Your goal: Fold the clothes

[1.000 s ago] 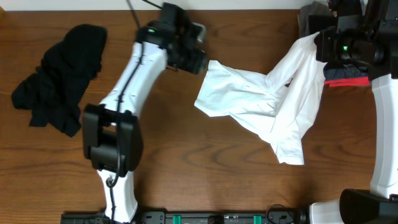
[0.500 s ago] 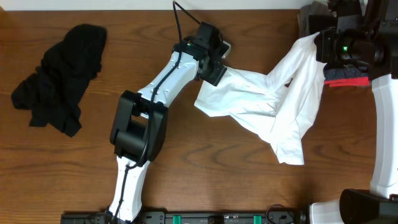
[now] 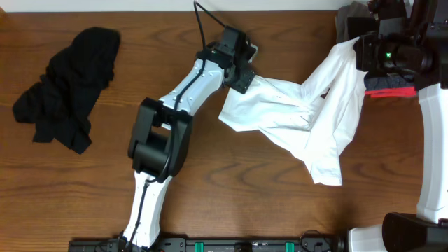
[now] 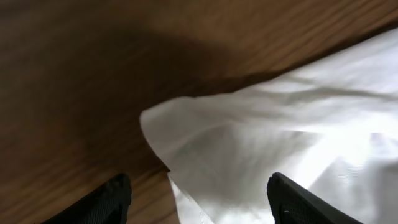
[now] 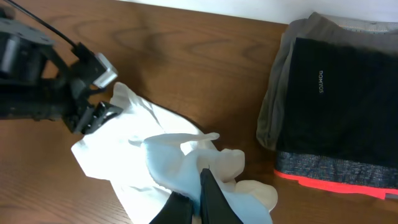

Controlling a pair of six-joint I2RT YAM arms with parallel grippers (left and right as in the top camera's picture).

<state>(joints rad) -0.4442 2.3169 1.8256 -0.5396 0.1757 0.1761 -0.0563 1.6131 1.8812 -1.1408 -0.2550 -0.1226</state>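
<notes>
T-shirt (image 3: 280, 112) right of centre, other garment (image 3: 70, 87) far left, clothes stack (image 5: 336, 106) back right corner.

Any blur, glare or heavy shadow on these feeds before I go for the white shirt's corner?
Left wrist: soft focus throughout, the white T-shirt is blown out toward the right, and a dark shadow lies on the table above its corner. Overhead: sharp and evenly lit, though the black garment shows little fold detail. Right wrist: mostly clear, but cloth nearest the right gripper is blurred and bluish.

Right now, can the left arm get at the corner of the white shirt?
Probably yes: the left gripper hangs just over the white shirt, jaws open astride its edge near the corner, with nothing in the way.
</notes>
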